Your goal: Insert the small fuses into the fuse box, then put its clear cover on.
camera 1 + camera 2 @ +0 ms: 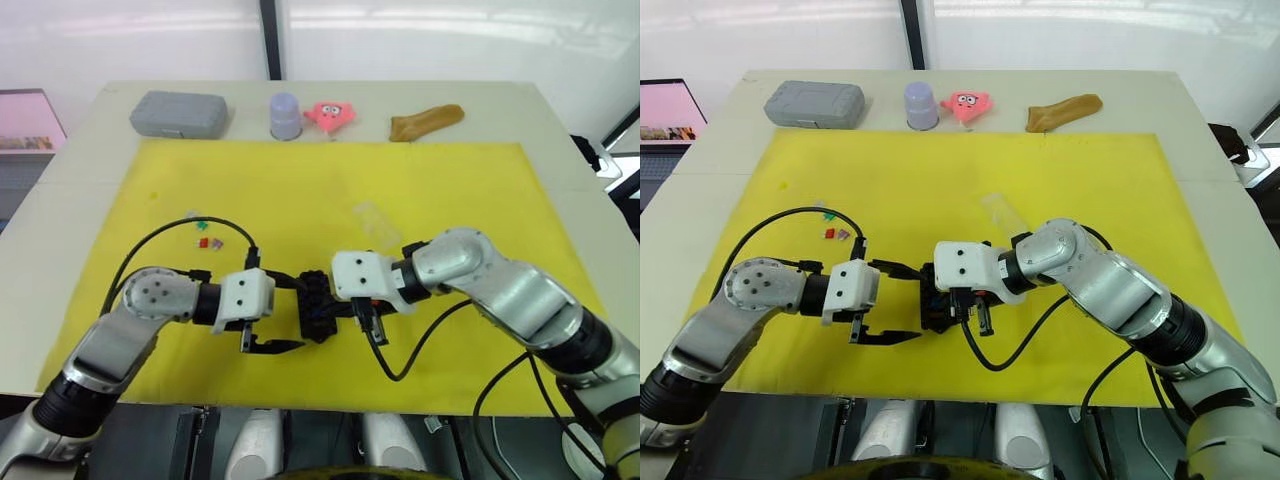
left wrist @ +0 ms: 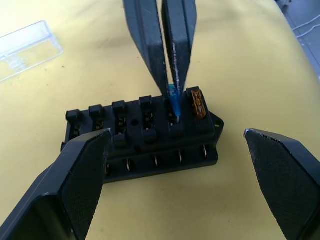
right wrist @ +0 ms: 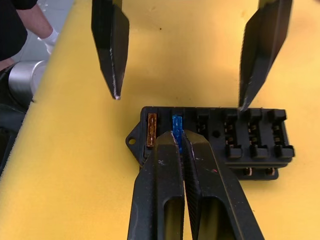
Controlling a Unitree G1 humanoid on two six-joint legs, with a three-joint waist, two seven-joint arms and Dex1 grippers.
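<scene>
On the yellow mat [image 1: 330, 190] my two arms meet over the black fuse box [image 2: 142, 132], which lies near the front edge with its long axis running near to far between the grippers; my right gripper [image 2: 170, 92] is the nearer tool, its fingers pinched on a blue fuse [image 2: 175, 105] standing upright in the second slot, straight below the tips, beside a seated orange fuse [image 2: 197, 103]; my left gripper [image 1: 892, 303] hangs spread wide, straddling the box's left side without touching; the head views hide the slots behind my right wrist, while the wrist views show four slots vacant; the clear cover [image 1: 376, 224] waits farther back, and spare small fuses [image 1: 208, 237] lie well apart to the left.
</scene>
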